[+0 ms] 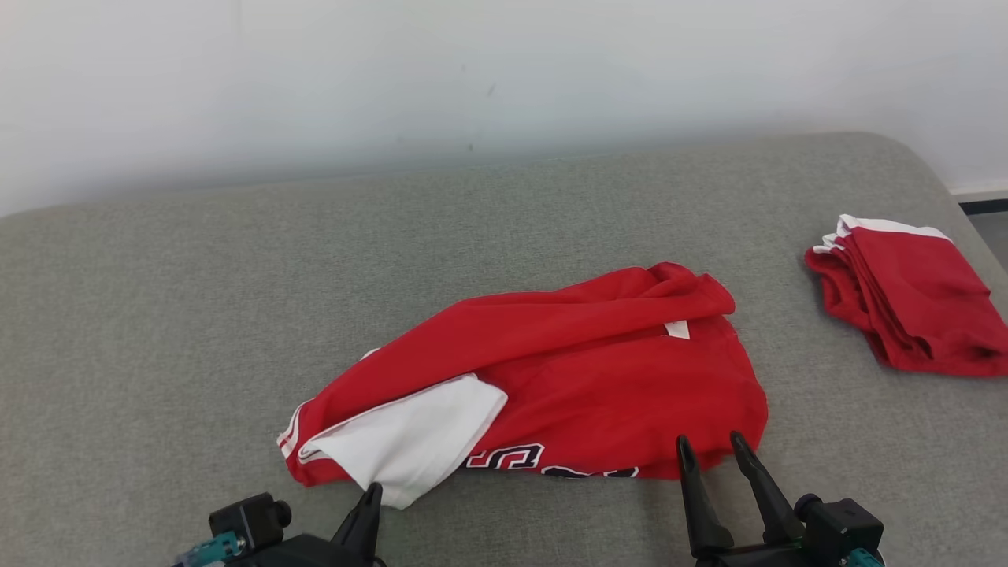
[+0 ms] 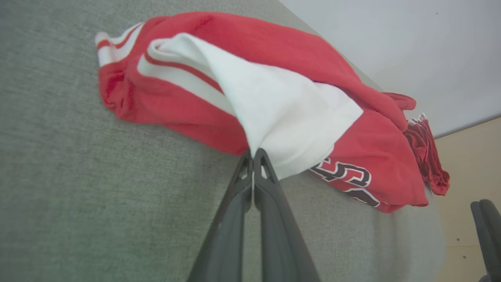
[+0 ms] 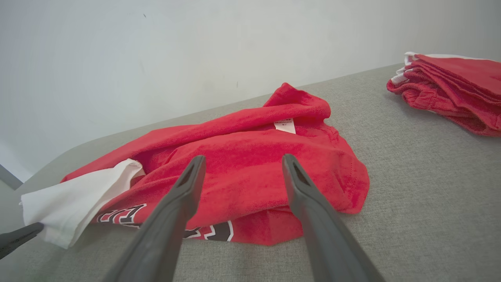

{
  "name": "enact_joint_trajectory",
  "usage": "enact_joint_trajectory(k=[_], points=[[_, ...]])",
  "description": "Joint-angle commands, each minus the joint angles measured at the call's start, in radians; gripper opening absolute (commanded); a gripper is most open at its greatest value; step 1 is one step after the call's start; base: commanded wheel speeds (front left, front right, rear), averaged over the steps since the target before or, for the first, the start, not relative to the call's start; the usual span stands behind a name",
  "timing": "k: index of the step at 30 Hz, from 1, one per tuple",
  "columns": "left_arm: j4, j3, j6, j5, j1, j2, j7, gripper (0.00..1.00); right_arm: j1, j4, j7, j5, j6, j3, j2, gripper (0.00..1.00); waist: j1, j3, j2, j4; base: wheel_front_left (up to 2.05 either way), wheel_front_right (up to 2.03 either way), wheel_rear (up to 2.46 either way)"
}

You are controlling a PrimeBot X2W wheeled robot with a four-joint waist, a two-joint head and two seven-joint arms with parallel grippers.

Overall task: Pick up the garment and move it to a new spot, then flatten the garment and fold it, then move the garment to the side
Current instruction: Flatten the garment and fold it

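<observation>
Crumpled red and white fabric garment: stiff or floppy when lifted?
Probably floppy: the crumpled red and white fabric garment lies in soft folds. Likely light: thin cloth. Lifted by the left gripper, shut on its white edge, it should drape.

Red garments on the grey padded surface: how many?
2. A crumpled red-and-white fabric garment lies centre, before the robot; a folded red fabric pile sits far right. That pile's layers may hide more than one garment.
</observation>
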Motion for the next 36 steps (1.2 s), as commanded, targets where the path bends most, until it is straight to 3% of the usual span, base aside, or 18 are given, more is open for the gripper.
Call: enact_joint_trajectory(k=[1, 7, 8, 9, 10, 14, 18, 23, 26, 29, 32, 36], points=[[-0.026, 0.004, 0.007, -0.022, 0.028, 0.010, 0.016, 0.00, 0.005, 0.001, -0.002, 0.008, -0.002, 0.002, 0.003, 1.00, 0.0000, -0.002, 0.0000, 0.013, 0.00, 0.00, 0.00], [-0.124, 0.012, 0.073, -0.025, 0.091, 0.071, 0.084, 0.00, 0.004, 0.002, -0.001, 0.007, -0.002, 0.005, 0.003, 1.00, 0.0000, -0.004, 0.0000, 0.032, 0.00, 0.00, 0.00], [-0.135, 0.014, 0.086, -0.016, 0.096, 0.076, 0.080, 0.21, 0.003, 0.003, -0.001, 0.007, -0.002, 0.005, 0.003, 1.00, 0.0000, -0.005, 0.0000, 0.034, 0.00, 0.00, 0.00], [-0.141, 0.018, 0.102, -0.009, 0.101, 0.079, 0.074, 0.48, 0.002, 0.004, -0.001, 0.008, -0.002, 0.006, 0.003, 1.00, 0.0000, -0.006, 0.0000, 0.035, 0.00, 0.00, 0.00], [-0.141, 0.018, 0.119, 0.009, 0.105, 0.090, 0.067, 1.00, 0.000, 0.005, -0.001, 0.008, -0.002, 0.006, 0.003, 1.00, 0.0000, -0.007, 0.0000, 0.036, 0.00, 0.00, 0.00], [-0.134, 0.007, 0.178, 0.065, 0.111, 0.107, 0.044, 1.00, -0.005, 0.009, -0.001, 0.010, -0.002, 0.011, 0.003, 1.00, 0.0000, -0.012, 0.0000, 0.034, 0.00, 0.00, 0.00], [-0.129, 0.009, 0.205, 0.089, 0.124, 0.118, 0.024, 1.00, -0.004, 0.012, -0.002, 0.010, -0.002, 0.011, 0.003, 1.00, 0.0000, -0.018, 0.0000, 0.029, 0.00, 0.00, 0.00], [-0.129, 0.029, 0.228, 0.158, 0.151, 0.138, -0.099, 1.00, 0.012, 0.010, -0.006, -0.004, -0.002, -0.014, 0.003, 1.00, 0.0000, -0.037, 0.0000, 0.027, 0.00, 0.00, 0.00], [-0.133, 0.045, 0.211, 0.209, 0.166, 0.147, -0.205, 1.00, 0.021, 0.007, -0.009, -0.011, -0.002, -0.027, 0.003, 1.00, 0.0000, -0.056, 0.0000, 0.028, 0.00, 0.00, 0.00], [-0.145, 0.074, 0.186, 0.280, 0.188, 0.139, -0.246, 1.00, 0.031, -0.001, -0.012, -0.014, -0.002, -0.044, 0.003, 1.00, 0.0000, -0.071, 0.0000, 0.032, 0.00, 0.00, 0.00], [-0.203, 0.164, 0.145, 0.381, 0.210, 0.091, -0.250, 1.00, 0.039, -0.008, -0.016, -0.017, -0.002, -0.053, 0.003, 1.00, 0.0000, -0.082, 0.0000, 0.037, 0.00, 0.00, 0.00], [-0.267, 0.284, 0.048, 0.517, 0.277, 0.000, -0.249, 1.00, 0.048, -0.013, -0.020, -0.022, -0.002, -0.067, 0.003, 1.00, 0.0000, -0.097, 0.0000, 0.039, 0.00, 0.00, 0.00]])
